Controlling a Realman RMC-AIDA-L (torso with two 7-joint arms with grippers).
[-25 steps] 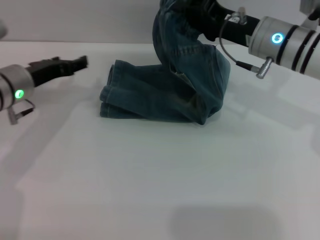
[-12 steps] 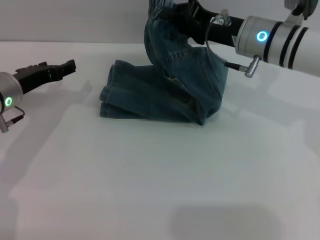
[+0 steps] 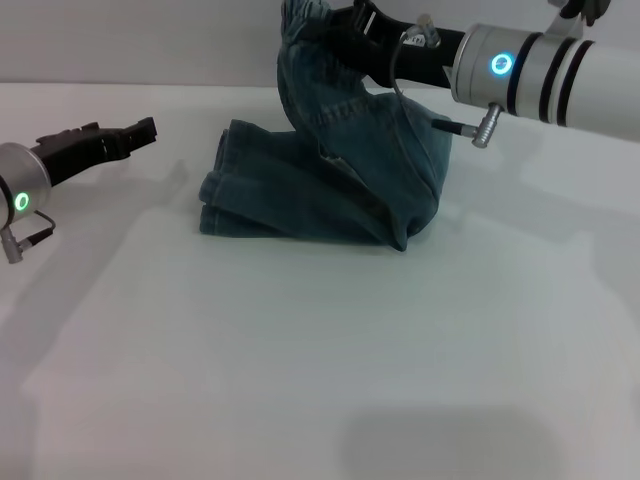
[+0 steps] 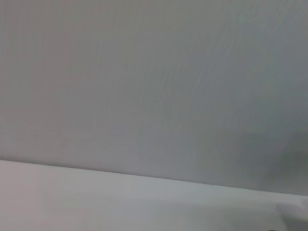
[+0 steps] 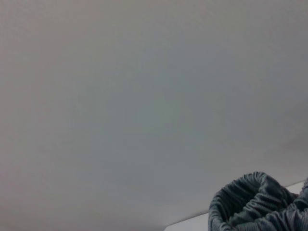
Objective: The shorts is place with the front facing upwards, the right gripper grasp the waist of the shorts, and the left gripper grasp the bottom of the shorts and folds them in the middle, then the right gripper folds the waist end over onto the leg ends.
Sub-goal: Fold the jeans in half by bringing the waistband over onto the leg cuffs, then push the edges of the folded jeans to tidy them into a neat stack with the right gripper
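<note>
The blue denim shorts (image 3: 340,175) lie folded lengthwise on the white table. Their leg ends (image 3: 213,192) rest flat at the left. The waist end is lifted high at the back, held up by my right gripper (image 3: 340,28), which is shut on it. The denim hangs from there in a steep drape down to the table. In the right wrist view the puckered elastic waistband (image 5: 252,202) shows at one corner. My left gripper (image 3: 143,129) hovers over the table left of the leg ends, apart from the shorts and holding nothing.
The white table (image 3: 320,360) stretches toward me in front of the shorts. A grey wall runs behind the table's far edge. The left wrist view shows only wall and table surface.
My right gripper has carried the lifted waist leftward, toward the leg ends. The left arm drew back to the left and then held still.
</note>
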